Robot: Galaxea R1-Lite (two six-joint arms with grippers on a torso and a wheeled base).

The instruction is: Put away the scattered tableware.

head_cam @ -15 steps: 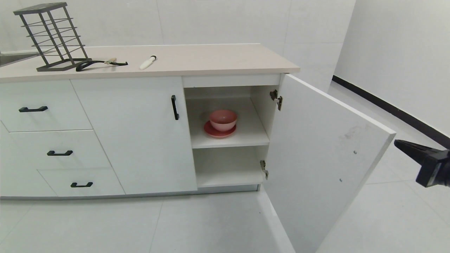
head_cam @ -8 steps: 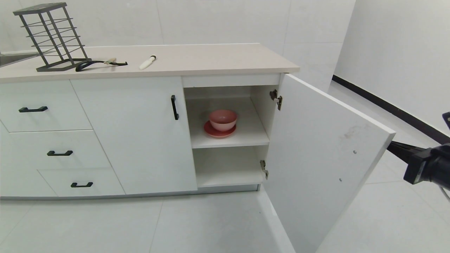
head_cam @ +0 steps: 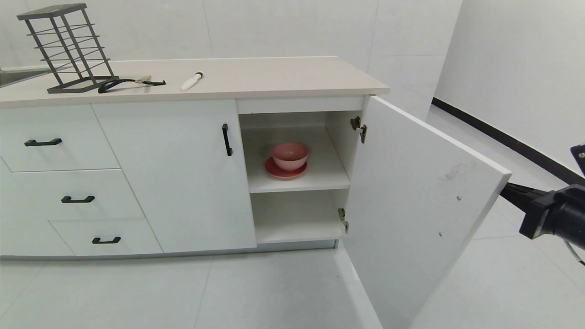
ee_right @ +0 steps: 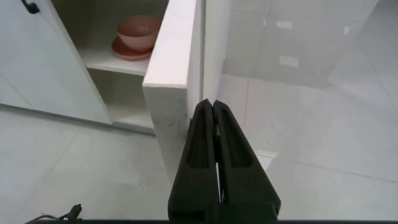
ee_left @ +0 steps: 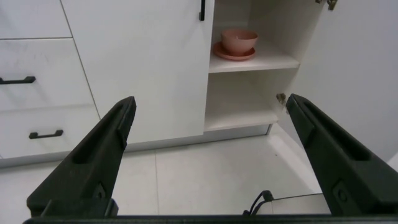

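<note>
A white-tiled room with a pale tiled floor is shown, and a white cabinet unit with a beige countertop (head_cam: 274, 77) is set against the back wall.

On the left part of the countertop a dark wire rack (head_cam: 68, 45) is placed upright. Just beside its base a black utensil (head_cam: 123, 82) is laid flat. A white-handled utensil (head_cam: 192, 81) is laid a little further right, apart from it.

Below the countertop, three drawers (head_cam: 59, 155) with black handles are stacked at the left. To their right a closed door (head_cam: 178, 178) with a vertical black handle (head_cam: 226, 140) is fitted.

Right of the closed door the compartment is exposed. A pink bowl (head_cam: 289, 156) is seated on a red plate (head_cam: 281, 172), and both are located on the upper shelf (head_cam: 320, 180), toward its left side. The lower shelf is seen beneath it.

The open door (head_cam: 420, 205) is swung out to the right on two hinges.

The left gripper (ee_left: 209, 102) is held low in front of the unit, with its jaws spread wide and nothing between them.

The right gripper (ee_right: 212, 109) is positioned at the outer face of the open door, near its free edge. Its jaws are pressed together. Contact with the door cannot be confirmed.
</note>
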